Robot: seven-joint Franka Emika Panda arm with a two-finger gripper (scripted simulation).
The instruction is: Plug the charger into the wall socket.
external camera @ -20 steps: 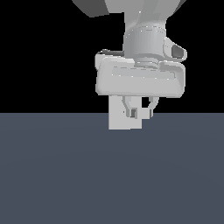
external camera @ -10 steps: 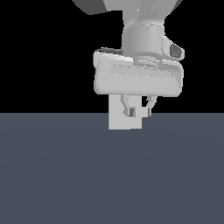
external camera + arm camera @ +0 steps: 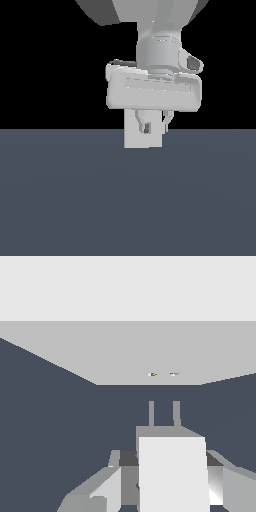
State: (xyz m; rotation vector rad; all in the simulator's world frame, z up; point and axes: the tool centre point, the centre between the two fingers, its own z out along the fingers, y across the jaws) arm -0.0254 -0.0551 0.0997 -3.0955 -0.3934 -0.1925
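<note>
Above the dark floor [image 3: 128, 200], my gripper [image 3: 155, 123] clamps the charger [image 3: 172, 471], its two prongs aimed at the wall socket [image 3: 150, 351] holes, still apart.

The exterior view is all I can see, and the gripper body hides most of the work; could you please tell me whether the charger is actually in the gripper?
Observer: Yes. In the wrist view the charger sits between the fingers of the gripper, one on each side.
Operator: Thank you. Does it have prongs, and where do they point?
Observer: Two grey prongs stick out of its front, towards the wall socket.
Operator: Can you see the socket's holes?
Observer: Yes, two small yellowish holes side by side, just beyond the prong tips.
Operator: Are the prongs in yet?
Observer: No, a strip of dark floor shows between the tips and the plate.
</note>
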